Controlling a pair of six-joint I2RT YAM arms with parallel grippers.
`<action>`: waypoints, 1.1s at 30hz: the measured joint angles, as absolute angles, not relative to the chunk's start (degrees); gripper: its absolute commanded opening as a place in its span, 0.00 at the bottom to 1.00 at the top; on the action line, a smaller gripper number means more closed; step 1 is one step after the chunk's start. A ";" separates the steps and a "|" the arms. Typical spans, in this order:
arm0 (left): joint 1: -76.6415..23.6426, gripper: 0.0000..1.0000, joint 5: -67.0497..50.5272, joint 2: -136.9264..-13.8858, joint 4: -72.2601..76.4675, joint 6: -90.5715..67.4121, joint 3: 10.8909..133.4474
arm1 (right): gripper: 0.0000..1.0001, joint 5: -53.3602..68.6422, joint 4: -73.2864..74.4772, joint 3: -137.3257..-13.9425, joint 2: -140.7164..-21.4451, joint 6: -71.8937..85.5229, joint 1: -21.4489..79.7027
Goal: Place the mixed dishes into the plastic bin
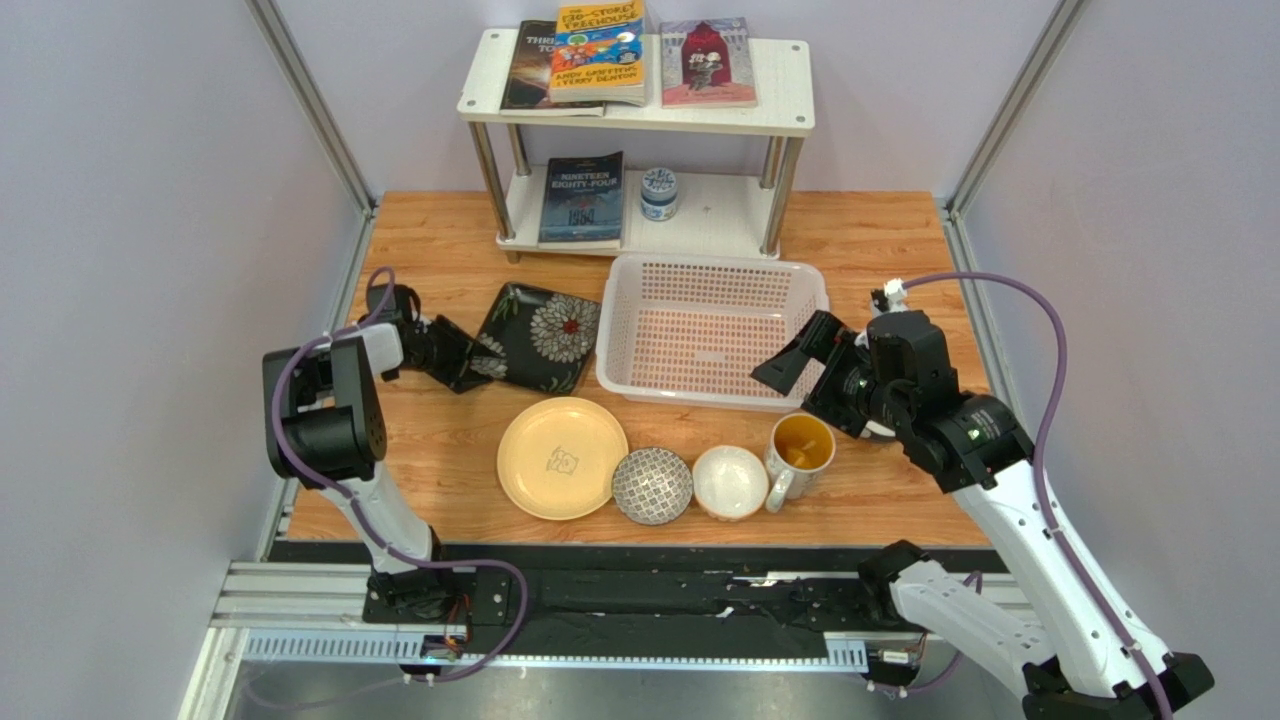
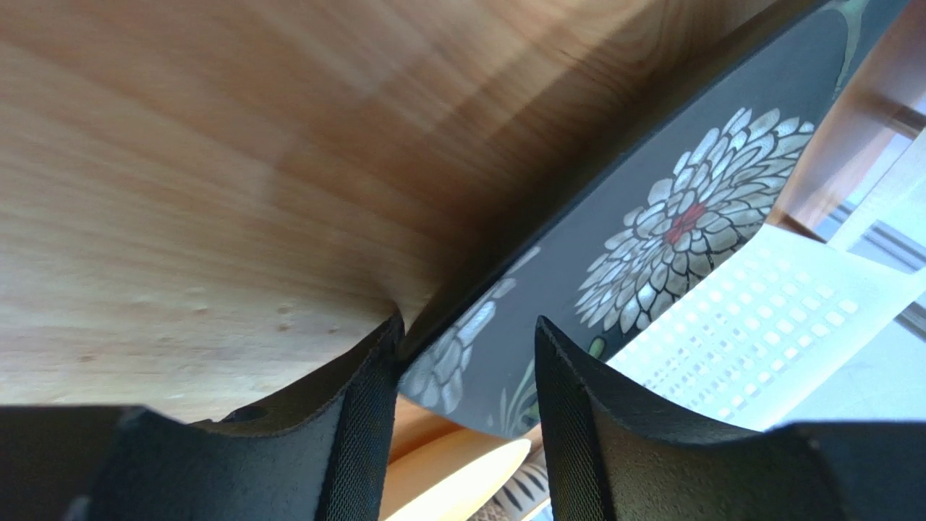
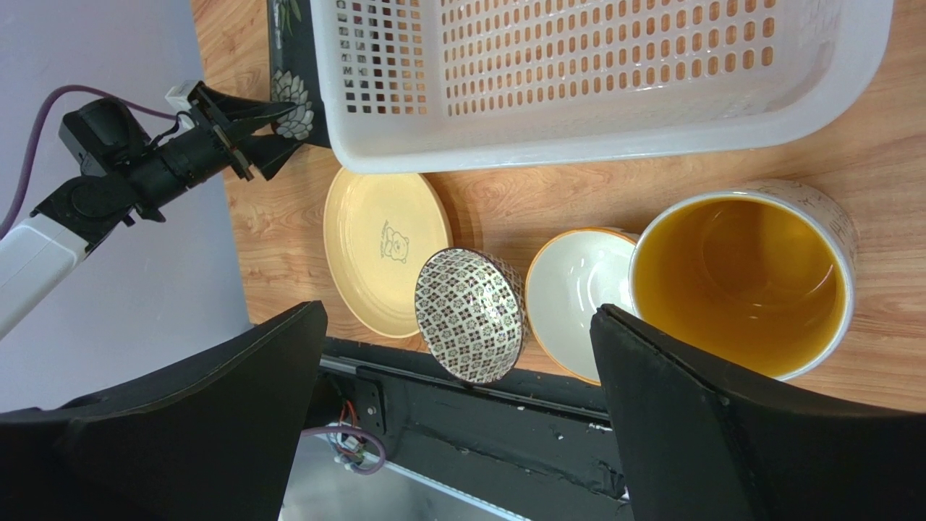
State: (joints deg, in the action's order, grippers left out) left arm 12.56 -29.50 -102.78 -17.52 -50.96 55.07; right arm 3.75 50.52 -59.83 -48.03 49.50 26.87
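Observation:
The black square floral plate [image 1: 541, 338] lies left of the white plastic bin [image 1: 706, 330], which holds nothing. My left gripper [image 1: 451, 356] is open, its jaws astride the plate's left corner [image 2: 696, 206]; one finger [image 2: 370, 380] touches the rim, the other stands off. In front lie the round yellow plate [image 1: 561, 456], grey-patterned bowl [image 1: 652, 485], white bowl [image 1: 730, 482] and yellow-inside mug [image 1: 800, 447]. My right gripper [image 1: 789, 365] is wide open and empty, above the mug [image 3: 739, 277] and by the bin's near right corner [image 3: 543, 147]. A dark-outside bowl shows partly beneath my right gripper.
A white two-tier shelf [image 1: 781, 90] with books stands at the back; the small blue-and-white jar [image 1: 658, 192] sits on its lower tier. A black rail [image 1: 676, 593] runs along the table's near edge. Grey walls close in both sides.

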 measured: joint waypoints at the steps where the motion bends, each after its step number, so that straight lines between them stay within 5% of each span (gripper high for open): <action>1: 11.94 0.53 -29.08 -102.83 -17.19 -50.98 55.22 | 0.98 3.79 50.50 -59.83 -48.27 49.50 26.87; 5: 11.11 0.47 -28.14 -102.94 -16.86 -51.11 55.53 | 0.98 3.95 50.26 -59.83 -48.31 49.50 26.89; 8: 11.11 0.20 -27.68 -103.59 -17.10 -50.96 55.81 | 0.98 3.95 50.28 -59.83 -48.21 49.50 26.87; 12: 11.79 0.01 -30.09 -105.21 -16.62 -50.96 57.49 | 0.95 4.01 50.26 -59.83 -47.53 49.50 26.89; 23: 13.74 0.00 -34.15 -101.67 -15.64 -49.12 54.24 | 1.00 4.49 50.15 -59.20 -48.05 49.39 27.97; 33: 17.32 0.00 -27.57 -85.73 -26.52 -44.97 49.21 | 1.00 2.44 47.20 -61.17 -59.11 49.87 39.97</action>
